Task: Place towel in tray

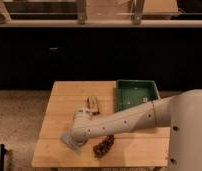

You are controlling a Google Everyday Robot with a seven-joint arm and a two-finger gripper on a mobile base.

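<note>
The gripper [77, 136] is down at the table [59, 100], at about 8 o'clock from the table's middle, close to the front left corner. It sits right over the towel [69, 142]. The wrist covers it from above, so I cannot tell whether it is apart, together or clamped on the cloth

The towel lies flat on the wood at that same 8 o'clock spot. Its grey-blue edge pokes out from under the wrist toward the left and front. It is outside the tray [119, 95] and well apart from it

The tray is green and sits at 2 o'clock, at the far right corner of the table. The white arm [129, 120] runs from the right edge at 3 o'clock across the table to the gripper

A small wooden block [93, 105] lies at 11 o'clock, just beyond the wrist. A dark reddish-brown bunch [103, 147] lies at 6 o'clock near the front edge, just beside the arm and a little to the right of the towel
</note>
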